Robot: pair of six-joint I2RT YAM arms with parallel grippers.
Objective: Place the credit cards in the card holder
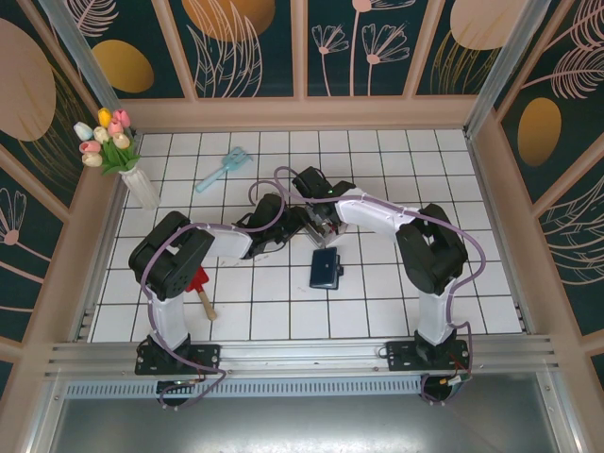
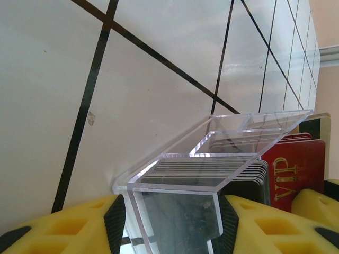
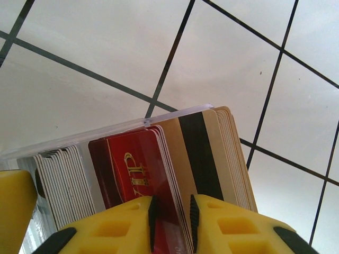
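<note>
Red VIP credit cards point(image 3: 132, 169) stand in a clear slotted rack point(image 2: 212, 159), with tan-gold cards point(image 3: 212, 153) behind them and pale cards point(image 3: 58, 180) in front. My left gripper point(image 2: 172, 211) is shut on the rack's end, a pad pressed against each side. My right gripper point(image 3: 170, 217) is closing its pads on the edges of a few red cards. Both grippers meet over the table's middle, the left gripper point(image 1: 281, 229) beside the right gripper point(image 1: 324, 223). The card holder point(image 1: 327, 268), a dark navy wallet, lies on the tiles just in front of them, apart from both.
A vase of tulips point(image 1: 132, 175) stands at the far left. A light blue brush point(image 1: 222, 170) lies behind the arms. A red tool with a wooden handle point(image 1: 201, 288) lies by the left arm's base. Raised wooden walls border the tiled table point(image 1: 406, 302).
</note>
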